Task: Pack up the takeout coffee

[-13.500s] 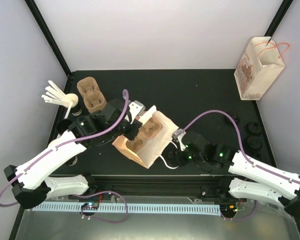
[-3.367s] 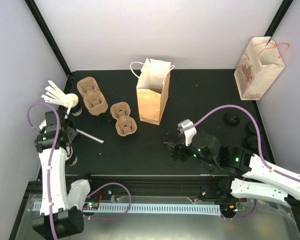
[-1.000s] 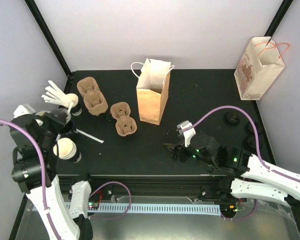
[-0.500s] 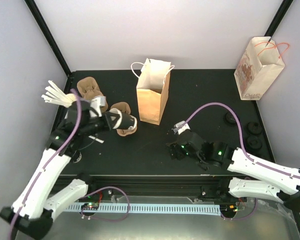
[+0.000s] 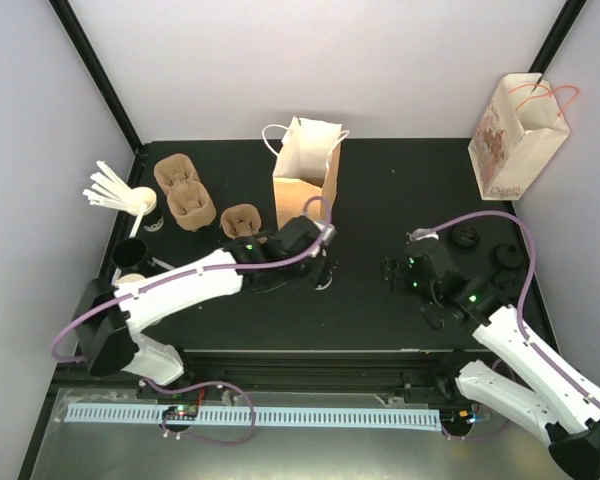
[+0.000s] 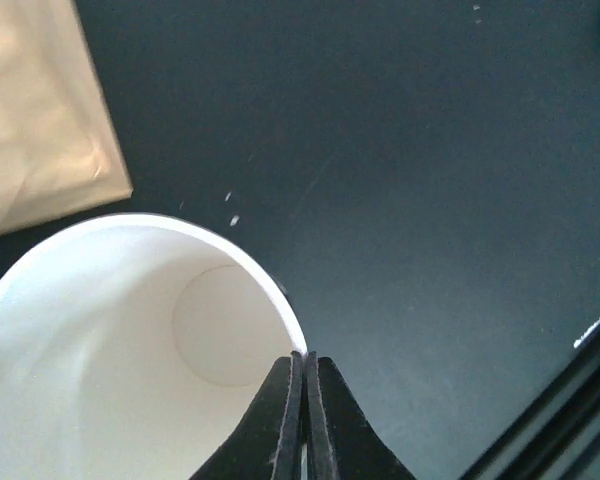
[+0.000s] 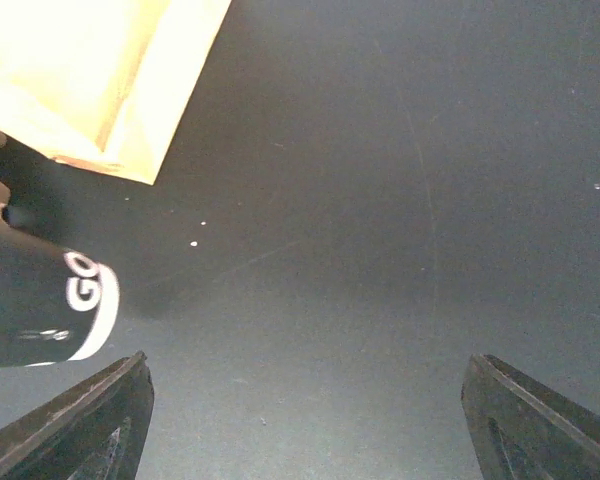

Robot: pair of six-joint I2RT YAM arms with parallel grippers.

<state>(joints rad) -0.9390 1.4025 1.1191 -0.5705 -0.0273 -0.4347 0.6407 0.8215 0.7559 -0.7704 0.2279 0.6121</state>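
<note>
Pinching the cup (image 6: 110, 330) by its rim, I've got the left gripper (image 6: 305, 358) pressed together on the thin wall, centre of the top view, just below the bag (image 5: 305, 195). My right gripper (image 7: 307, 362) hangs spread, holding nothing. Cup's empty, so I reckon it's light and easily crushed. The rolled lip looks the stiffest hold, though it may swing.
</note>
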